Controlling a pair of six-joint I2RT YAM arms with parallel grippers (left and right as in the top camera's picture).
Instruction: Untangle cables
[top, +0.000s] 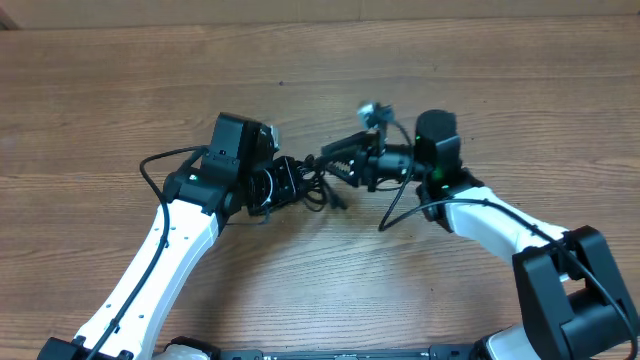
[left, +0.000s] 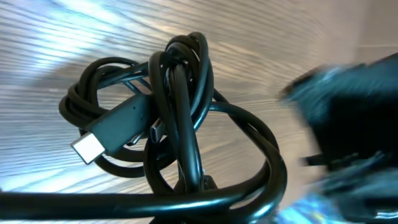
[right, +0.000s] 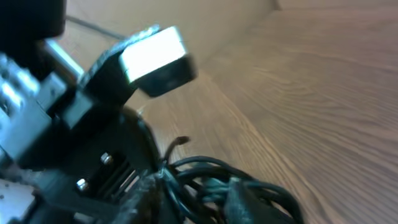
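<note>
Tangled cables (left: 186, 137) clamped in left claw (top: 290, 184); right claw (top: 337, 165) partly open

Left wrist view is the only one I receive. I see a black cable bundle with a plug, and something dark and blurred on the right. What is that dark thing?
Observer: From overhead it is the right end effector, reaching into the cable bundle from the side opposite your arm.
Operator: Where is the bundle?
Observer: In the air above the middle of the wooden table, between the two arms, with the left end effector at its other side.
Operator: Is the right end effector open?
Observer: Partly open. The right wrist view shows the bundle only as a blur at its lower edge.
</note>
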